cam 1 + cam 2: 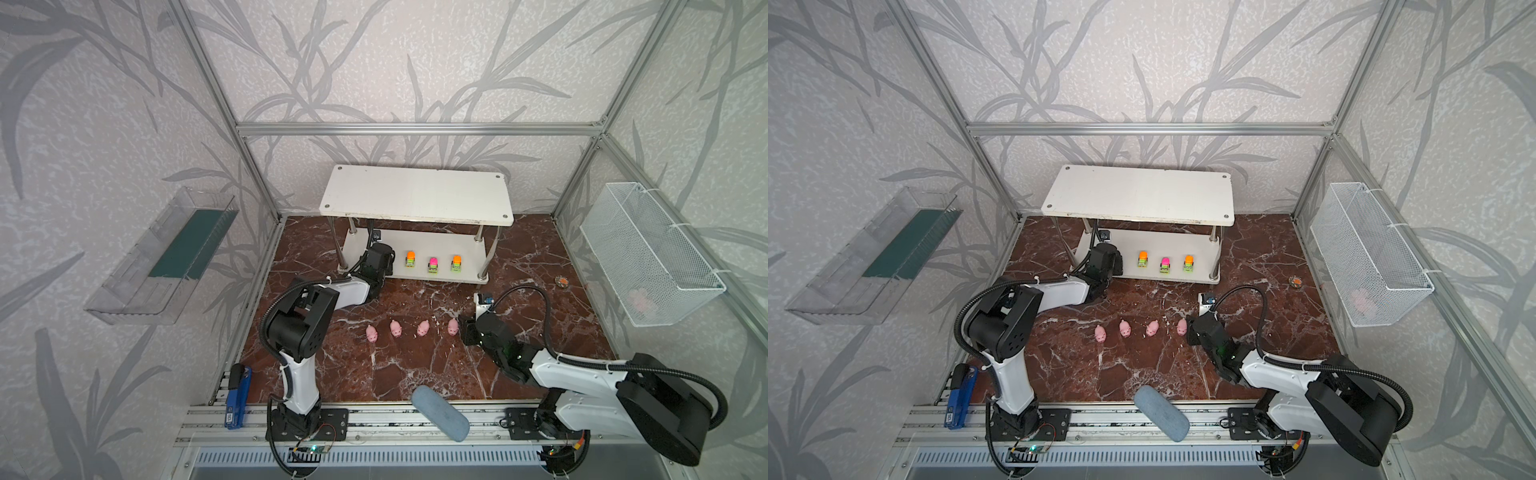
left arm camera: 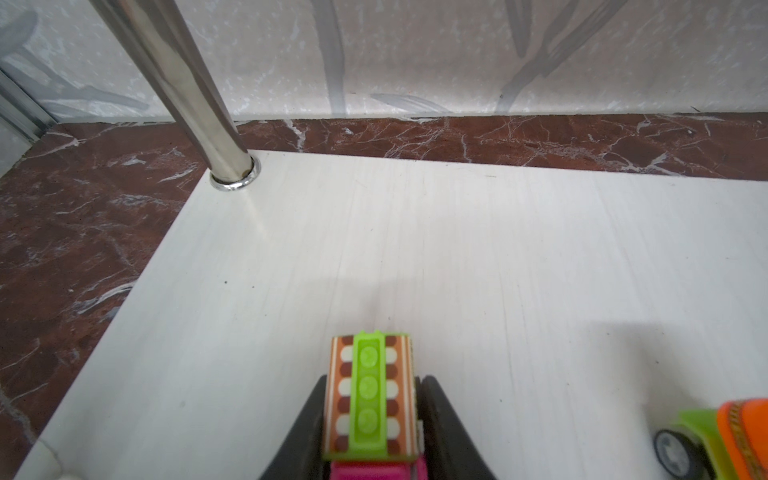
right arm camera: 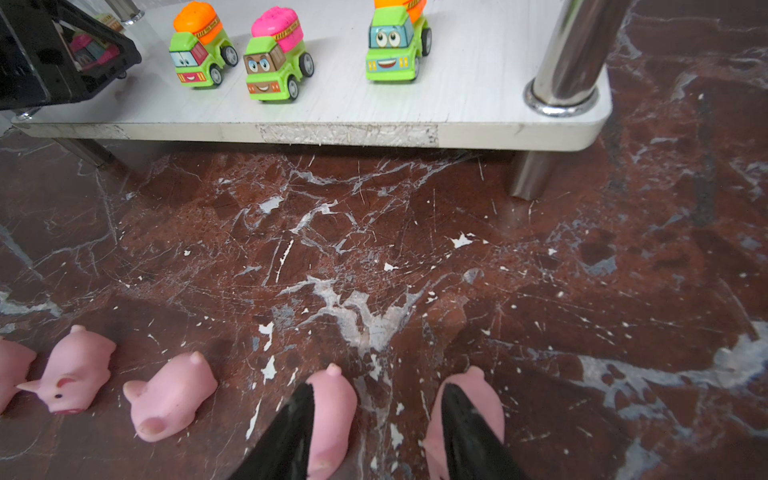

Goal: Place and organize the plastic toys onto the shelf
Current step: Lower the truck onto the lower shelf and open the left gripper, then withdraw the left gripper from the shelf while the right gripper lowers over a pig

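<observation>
The white two-tier shelf stands at the back. Three green trucks stand in a row on its lower board. My left gripper is shut on another green truck with a pink part, low over the left end of that board. Several pink pigs lie in a row on the floor. My right gripper is open above the row's right end, one finger over each of two pigs, with bare floor between.
A chrome post rises beside the held truck. A blue-grey pad lies across the front rail. A clear tray hangs on the left wall and a wire basket on the right. A small round object lies right of the shelf.
</observation>
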`<state>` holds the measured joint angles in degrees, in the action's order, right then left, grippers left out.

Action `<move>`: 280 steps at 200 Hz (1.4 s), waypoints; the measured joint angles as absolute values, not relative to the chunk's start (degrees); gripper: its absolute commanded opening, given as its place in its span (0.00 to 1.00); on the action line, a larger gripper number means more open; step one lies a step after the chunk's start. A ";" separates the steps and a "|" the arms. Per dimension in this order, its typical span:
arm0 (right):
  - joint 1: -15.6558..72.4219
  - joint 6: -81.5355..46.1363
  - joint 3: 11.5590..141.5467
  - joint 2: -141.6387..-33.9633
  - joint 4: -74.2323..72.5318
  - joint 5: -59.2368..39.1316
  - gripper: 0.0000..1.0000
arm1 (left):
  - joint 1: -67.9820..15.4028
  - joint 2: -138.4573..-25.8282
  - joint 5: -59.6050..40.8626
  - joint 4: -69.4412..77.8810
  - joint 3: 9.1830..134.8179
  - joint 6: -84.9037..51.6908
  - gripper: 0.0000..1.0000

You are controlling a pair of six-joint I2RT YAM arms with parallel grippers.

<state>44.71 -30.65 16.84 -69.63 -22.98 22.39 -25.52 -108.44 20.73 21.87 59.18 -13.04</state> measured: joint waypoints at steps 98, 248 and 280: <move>44.56 -30.70 16.84 -69.76 -23.33 22.41 0.51 | -25.43 -105.45 19.33 21.50 57.58 -13.82 0.53; 44.53 -31.70 16.80 -68.82 -23.22 22.35 0.51 | -26.98 -86.39 16.73 22.09 40.36 -18.33 0.63; 44.53 -32.29 16.73 -65.43 -20.73 22.39 0.51 | -29.54 -81.43 17.10 20.71 35.51 -19.86 0.63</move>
<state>44.53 -32.29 16.73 -65.43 -20.73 22.39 -29.54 -81.43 17.10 20.71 35.51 -19.86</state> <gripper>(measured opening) 0.506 0.631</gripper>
